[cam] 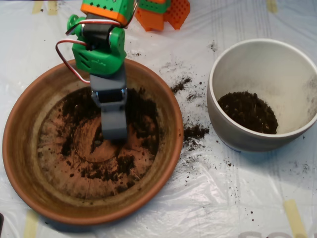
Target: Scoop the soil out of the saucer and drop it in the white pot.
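Note:
The terracotta saucer [29,163] fills the left half of the overhead view. Dark soil [141,116] lies in patches and crumbs across its flat bottom, thickest at the upper right and lower middle. My grey scoop [114,133] hangs from the green arm and points down into the saucer's middle, its tip resting among the soil; seen from above it looks narrow but is partly open. The white pot [233,59] stands to the right, with a mound of soil [247,111] in its bottom.
Spilled soil [194,131] is scattered on the clear plastic sheet between saucer and pot. Orange printed parts [163,12] of the arm's base sit at the top edge. Yellow tape strips [295,218] hold the sheet down.

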`<state>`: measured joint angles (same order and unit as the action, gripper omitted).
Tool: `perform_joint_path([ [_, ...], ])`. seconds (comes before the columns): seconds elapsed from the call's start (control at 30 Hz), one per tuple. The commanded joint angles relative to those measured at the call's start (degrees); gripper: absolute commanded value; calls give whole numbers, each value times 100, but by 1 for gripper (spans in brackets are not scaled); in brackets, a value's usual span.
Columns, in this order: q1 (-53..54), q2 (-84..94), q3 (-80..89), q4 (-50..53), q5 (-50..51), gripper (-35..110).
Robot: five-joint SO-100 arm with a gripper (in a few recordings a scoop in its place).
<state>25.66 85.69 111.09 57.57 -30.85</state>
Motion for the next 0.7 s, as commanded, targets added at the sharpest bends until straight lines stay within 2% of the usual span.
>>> perform_joint_path([
  [0.0, 18, 369, 272, -35, -255, 26],
  [0.27, 105, 1362, 1485, -448, -615, 26],
  [0.53, -149, 1767, 1942, -835, -431, 5],
  [0.67, -343, 1617, 1740, -800, -369, 1],
])
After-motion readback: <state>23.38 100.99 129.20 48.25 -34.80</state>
